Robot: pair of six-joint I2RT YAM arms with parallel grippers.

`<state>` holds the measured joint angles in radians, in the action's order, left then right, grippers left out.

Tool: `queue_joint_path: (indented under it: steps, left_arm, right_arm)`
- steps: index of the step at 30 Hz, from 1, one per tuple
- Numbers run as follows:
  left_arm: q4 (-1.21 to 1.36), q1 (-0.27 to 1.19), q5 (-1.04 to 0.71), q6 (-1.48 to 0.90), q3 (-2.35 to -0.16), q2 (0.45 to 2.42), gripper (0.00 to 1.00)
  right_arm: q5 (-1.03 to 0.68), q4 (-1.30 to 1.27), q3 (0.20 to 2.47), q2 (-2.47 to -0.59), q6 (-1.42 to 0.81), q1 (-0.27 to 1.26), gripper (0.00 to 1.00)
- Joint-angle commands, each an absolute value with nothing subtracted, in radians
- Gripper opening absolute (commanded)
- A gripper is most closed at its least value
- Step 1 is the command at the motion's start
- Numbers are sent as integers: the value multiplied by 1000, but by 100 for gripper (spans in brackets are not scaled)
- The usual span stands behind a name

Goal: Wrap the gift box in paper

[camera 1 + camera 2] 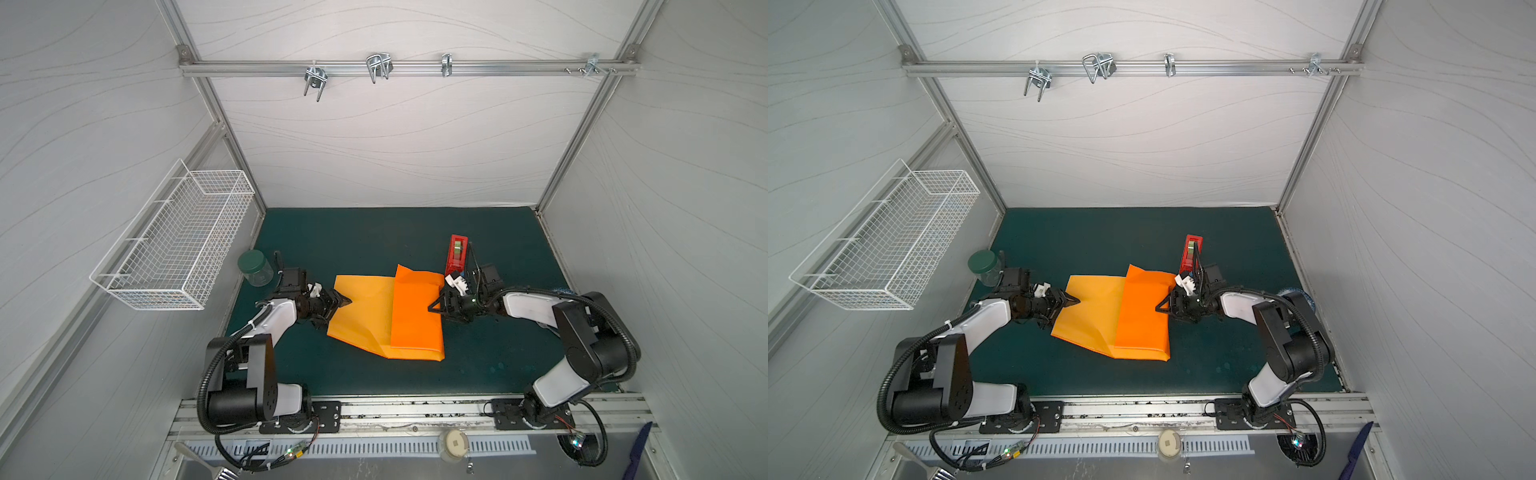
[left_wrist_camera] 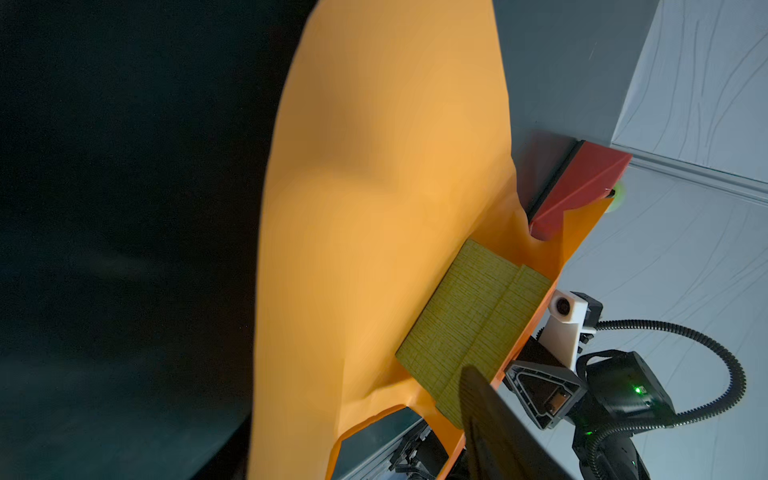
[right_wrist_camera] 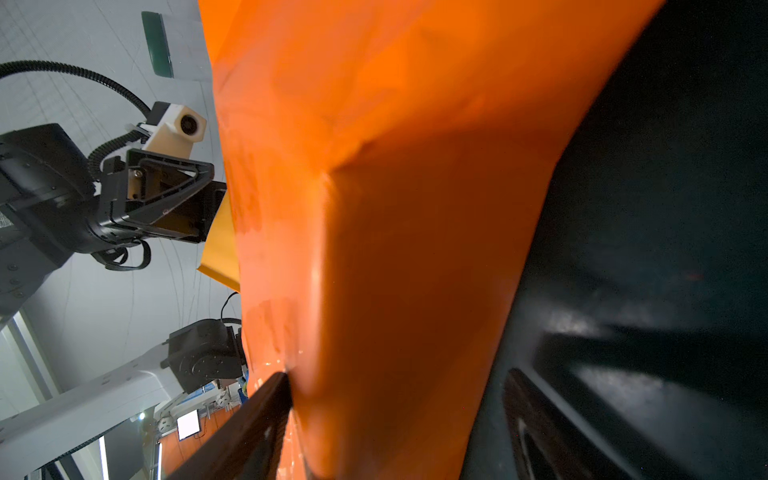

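Surface: a dark green mat [image 1: 374, 241] covers the table from the back wall to a metal strip [image 1: 415, 409], where both arm bases are bolted.
Room: white panels [image 1: 395, 145] with faint wavy lines close in the back and both sides, framed in aluminium.
Back wall: a rail [image 1: 498, 66] runs across it and carries metal hooks [image 1: 378, 67].
Left wall: a white wire basket [image 1: 183, 245] hangs above the mat's edge.
Jar: a clear jar [image 1: 255, 268] with a green lid stands at the mat's left edge, just behind the left arm.
Paper: the paper [image 1: 386, 316] lies mid-mat in both top views, its right flap folded over and brighter orange.
Gift box: the gift box [image 2: 469, 328] sits under that flap and shows only in the left wrist view.
Tape: the red tape dispenser [image 1: 456, 253] stands just behind the paper's right corner.
Left gripper: the left gripper [image 1: 345, 300] is at the paper's left edge. One finger [image 2: 494, 424] shows clearly, and the jaws are part open and not pinching.
Right gripper: the right gripper [image 1: 433, 306] has its jaws spread at the folded flap's right edge, and one finger [image 3: 257, 415] touches the paper.
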<state>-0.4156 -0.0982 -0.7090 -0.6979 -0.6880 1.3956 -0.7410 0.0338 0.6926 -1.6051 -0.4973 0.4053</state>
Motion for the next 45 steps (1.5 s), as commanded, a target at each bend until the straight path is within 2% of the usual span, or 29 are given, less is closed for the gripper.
queue_joint_path:
  steps: [1,6,9,22,28,36,45]
  left_arm:
    - [-537,-106,-661,-607,-798,1452,63]
    - [-543,-118,-662,-595,-846,1546,61]
    - [-559,-125,-641,-578,-884,1575,56]
    - [-578,-127,-599,-542,-930,1611,13]
    - [-567,-126,-609,-538,-928,1575,0]
    - [-527,-101,-657,-564,-889,1456,0]
    - [-414,19,-694,-753,-835,1235,0]
  right_arm:
    - [-609,104,660,-1629,-494,415,80]
    - [-611,104,663,-1625,-496,414,80]
    - [-611,101,660,-1619,-495,414,80]
    - [-614,100,659,-1605,-498,422,79]
    - [-609,105,661,-1604,-498,423,78]
    - [-598,111,670,-1606,-500,426,78]
    - [-586,124,670,-1599,-494,429,78]
